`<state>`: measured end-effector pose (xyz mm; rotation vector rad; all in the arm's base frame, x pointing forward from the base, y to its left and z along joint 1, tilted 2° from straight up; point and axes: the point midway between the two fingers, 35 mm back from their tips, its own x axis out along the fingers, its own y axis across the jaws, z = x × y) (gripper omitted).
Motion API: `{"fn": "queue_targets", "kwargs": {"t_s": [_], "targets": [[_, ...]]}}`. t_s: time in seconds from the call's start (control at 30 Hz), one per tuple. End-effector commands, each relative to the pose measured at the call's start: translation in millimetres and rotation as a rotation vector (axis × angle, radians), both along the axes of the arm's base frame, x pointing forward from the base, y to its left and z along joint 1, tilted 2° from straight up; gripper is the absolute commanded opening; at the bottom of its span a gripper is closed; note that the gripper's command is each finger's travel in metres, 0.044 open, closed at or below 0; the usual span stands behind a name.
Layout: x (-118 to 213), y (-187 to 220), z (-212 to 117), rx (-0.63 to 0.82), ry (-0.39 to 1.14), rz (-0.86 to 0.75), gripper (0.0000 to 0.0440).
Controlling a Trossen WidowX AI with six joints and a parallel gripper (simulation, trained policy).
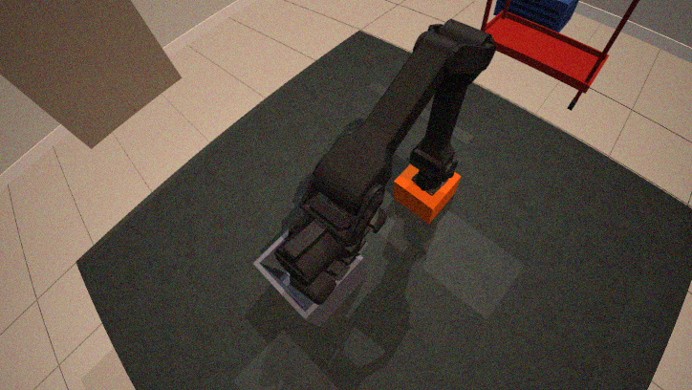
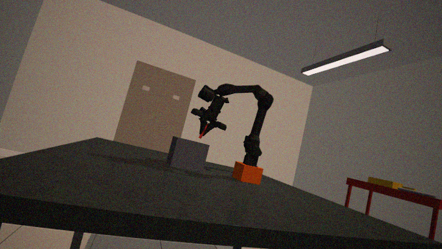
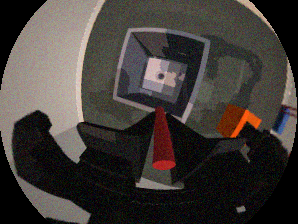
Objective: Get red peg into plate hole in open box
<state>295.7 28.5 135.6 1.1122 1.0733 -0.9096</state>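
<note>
The slim red cylindrical peg [image 2: 204, 130] [image 3: 163, 142] looks light and stiff, and probably smooth enough to swivel if it were pinched off-centre. It does not look fragile; the likelier trouble is a tilt or a slip when its tip meets an edge. The black fingers [image 2: 204, 131] stand narrow, closed on the peg, which hangs above the rim of the open grey square-walled box [image 1: 334, 306] [image 2: 189, 154] [image 3: 198, 75]. In the exterior view it leans with the gripper, its lower end just beyond the fingertips. The best hold is around the shaft, well up from the lower end, so that enough length stays free for the hole. Before lowering, it should be brought upright over the pale plate [image 3: 155, 66] at the bottom, whose small round hole shows in the wrist view.

The worktop [image 1: 217, 169] [image 2: 123, 191] is dark grey-green and looks matt, with lighter patches and the arm's shadow across it. An orange block-shaped base [image 1: 428, 207] [image 2: 251, 175] carries the arm. Around it are pale floor tiles, a brown door on the far wall, a red metal cart [image 1: 547, 51] and a long ceiling lamp [image 2: 346, 60]; the light is dim.
</note>
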Motion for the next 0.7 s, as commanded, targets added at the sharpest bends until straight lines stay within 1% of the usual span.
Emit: {"fn": "queue_targets", "kwargs": {"t_s": [0.0,0.37,0.67], "targets": [[4,-8,-2,0.000,0.015,0.001,0.0000],[11,-27,-14,-0.007,0.056,0.001,0.0000],[16,-40,-34,-0.005,0.089,0.003,0.0000]]}}
